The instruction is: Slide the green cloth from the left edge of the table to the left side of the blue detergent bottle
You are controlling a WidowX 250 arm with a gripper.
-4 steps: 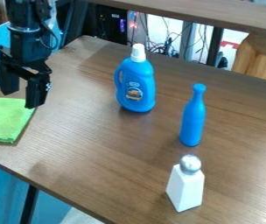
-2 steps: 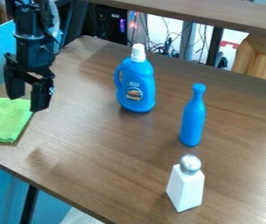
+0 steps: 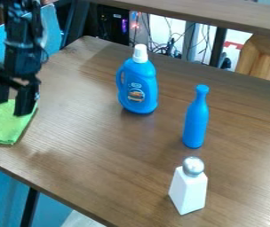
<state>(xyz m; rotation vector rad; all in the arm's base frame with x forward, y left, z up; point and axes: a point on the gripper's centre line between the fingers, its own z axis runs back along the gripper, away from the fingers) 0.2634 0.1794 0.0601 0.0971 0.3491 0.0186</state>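
Note:
My gripper point(image 3: 11, 107) hangs at the left over the green cloth point(image 3: 4, 126), its two fingers apart and nothing between them. The cloth lies at the table's left edge. Right of the gripper, a blue detergent bottle point(image 3: 138, 86) with a white cap stands upright. Farther right a slim blue bottle point(image 3: 195, 120) is upright too. Nearest the camera stands a white shaker point(image 3: 188, 190) with a silver round top.
The brown table point(image 3: 101, 164) has its front edge running from the left down to the bottom. A wooden shelf point(image 3: 208, 14) crosses above the back. Behind the table are cables point(image 3: 172, 44) and a wooden box point(image 3: 265, 60).
The gripper first shifted slightly right and then went back left and lower, now over the cloth. The bottles, shaker and cloth have stayed put.

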